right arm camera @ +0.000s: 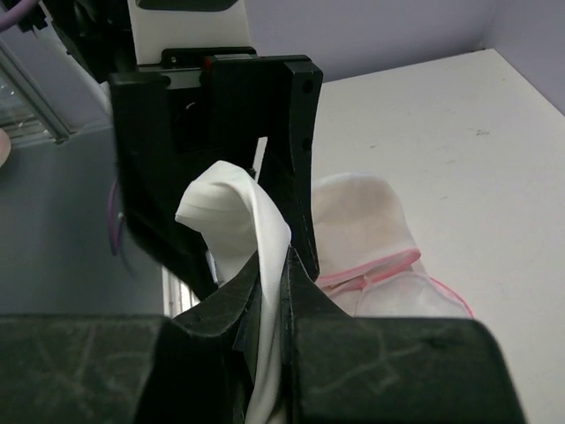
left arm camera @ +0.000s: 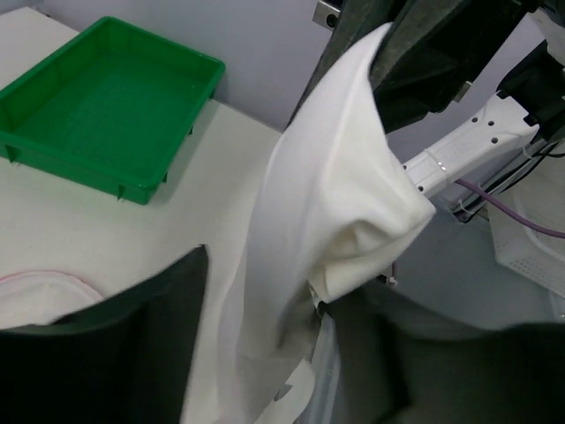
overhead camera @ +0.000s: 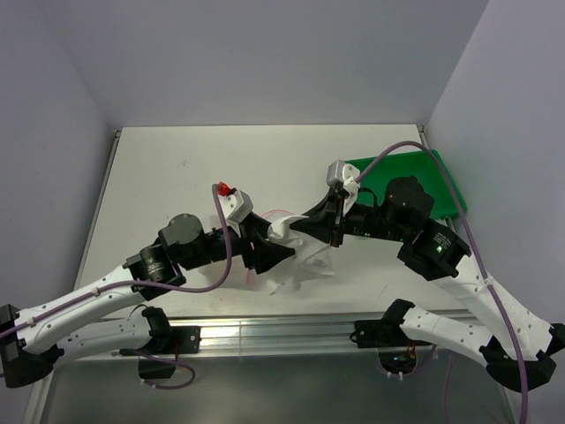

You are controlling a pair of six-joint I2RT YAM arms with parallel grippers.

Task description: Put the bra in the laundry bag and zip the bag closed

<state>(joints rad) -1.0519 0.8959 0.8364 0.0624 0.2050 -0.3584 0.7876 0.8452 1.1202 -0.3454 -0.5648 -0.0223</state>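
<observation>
**A:** Bra [left arm camera: 344, 194], where is it?

**B:** Off the surface [overhead camera: 177, 177]. It hangs in one long fold between the two arms, mid-table toward the near edge. The right end effector [right arm camera: 277, 281] is pinched tight on a pleat of it. The left end effector [left arm camera: 278, 300] has its fingers [left arm camera: 150, 353] apart and the cloth drops loose through the gap, so it reads as not gripping.

**A:** And the bag?

**B:** The bag [right arm camera: 402, 296] lies on the surface just beside and below the hanging cloth, with the pink zip [right arm camera: 371, 267] showing. Above the zip is a pale dome. I cannot tell whether it is bag wall or a cup.

**A:** How will it handle?

**B:** I judge the bra light and limp. It is smooth and opaque, and it drapes under its own weight. It won't break, but it could slide out of a shallow pinch, and the straps may trail and snag in the zip. The best hold looks like bunched fabric at a cup edge or the band, never a thin strap. The bag mesh looks just as soft. Its rim probably needs pinning or lifting to keep the mouth open. Closing it needs the zip pull, which I cannot find in these views.

**A:** Counts?

**B:** One bra, one bag, and one green tray [left arm camera: 106, 97], well apart at the far right. Two end effectors.
</observation>
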